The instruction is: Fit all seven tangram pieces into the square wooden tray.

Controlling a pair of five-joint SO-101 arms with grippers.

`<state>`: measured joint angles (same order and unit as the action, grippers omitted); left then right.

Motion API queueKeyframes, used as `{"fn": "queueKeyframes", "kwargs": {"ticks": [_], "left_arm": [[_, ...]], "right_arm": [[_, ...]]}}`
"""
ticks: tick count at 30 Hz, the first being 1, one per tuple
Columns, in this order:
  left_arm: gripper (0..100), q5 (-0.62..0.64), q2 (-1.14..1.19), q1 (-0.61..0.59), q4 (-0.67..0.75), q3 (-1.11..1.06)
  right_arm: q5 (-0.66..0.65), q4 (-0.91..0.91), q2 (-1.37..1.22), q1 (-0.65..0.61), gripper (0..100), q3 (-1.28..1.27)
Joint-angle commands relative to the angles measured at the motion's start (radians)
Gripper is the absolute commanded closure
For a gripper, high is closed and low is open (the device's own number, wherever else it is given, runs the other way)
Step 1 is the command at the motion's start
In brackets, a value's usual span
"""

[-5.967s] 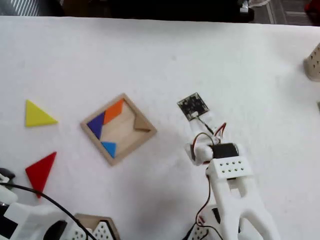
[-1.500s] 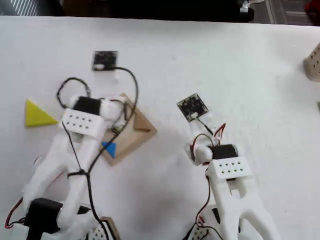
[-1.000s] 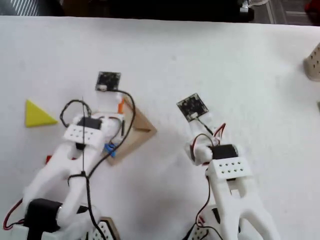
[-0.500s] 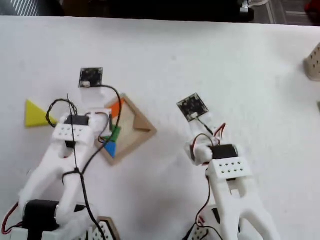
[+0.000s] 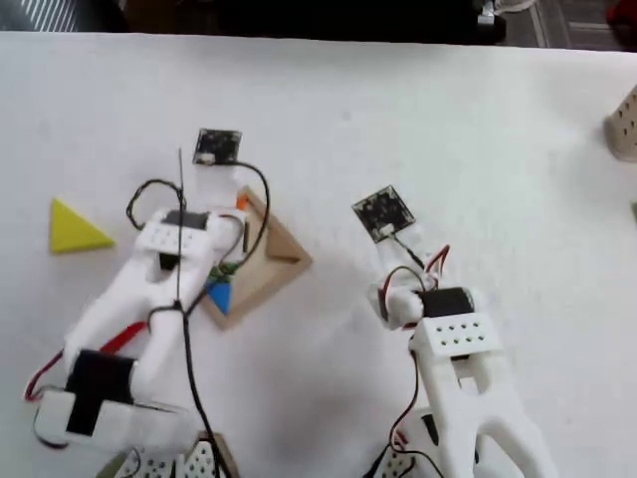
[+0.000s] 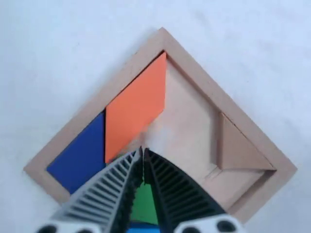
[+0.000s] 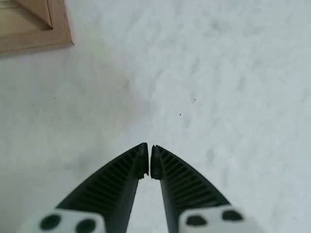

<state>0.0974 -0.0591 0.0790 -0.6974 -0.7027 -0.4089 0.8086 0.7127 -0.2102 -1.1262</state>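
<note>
- Tray [image 6: 214, 90] lies on the white worktop [image 5: 448, 119], beneath the left arm [image 5: 149, 269], whose jaws are pressed together.
- Right arm [image 5: 458, 349] hangs beside it, jaws likewise pressed together.
- Yellow triangle [image 5: 75, 229] lies well apart from the tray.
- Orange piece [image 6: 136, 107] and green piece [image 6: 145, 201] lie inside.

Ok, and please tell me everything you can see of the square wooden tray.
The square wooden tray, pale with a raised rim, lies flat on the white table, turned diamond-wise. It holds an orange parallelogram, dark blue triangle, green piece, light blue piece and tan triangle. The shut left gripper is above its middle.
</note>
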Motion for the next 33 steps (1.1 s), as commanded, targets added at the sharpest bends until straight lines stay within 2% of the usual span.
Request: {"fn": "queueKeyframes", "kwargs": {"ticks": [1,4,9,14,23,27,30,33], "left_arm": [[98,-0.006,0.087,-0.018,0.025,0.118],[98,-0.006,0.093,-0.056,0.021,0.120],[98,-0.008,0.101,-0.114,-0.063,0.120],[98,-0.008,0.101,-0.120,-0.137,0.120],[98,0.000,0.065,-0.120,-0.130,0.150],[98,0.012,-0.039,-0.081,-0.130,0.163],[98,0.075,-0.090,-0.021,-0.127,0.149],[98,0.077,-0.085,0.058,-0.071,0.089]], "right_arm": [[0.002,-0.021,0.002,0.001,98.1,0.003],[0.000,-0.021,0.002,0.001,98.1,0.003],[0.000,-0.021,0.002,0.001,98.1,0.003],[0.000,-0.021,0.002,0.001,98.1,0.003],[0.000,-0.021,0.002,0.001,98.1,0.003],[0.000,-0.021,0.002,0.001,98.1,0.003],[0.000,-0.021,0.002,0.001,98.1,0.003],[0.000,-0.022,0.002,0.001,98.1,0.003]]}}
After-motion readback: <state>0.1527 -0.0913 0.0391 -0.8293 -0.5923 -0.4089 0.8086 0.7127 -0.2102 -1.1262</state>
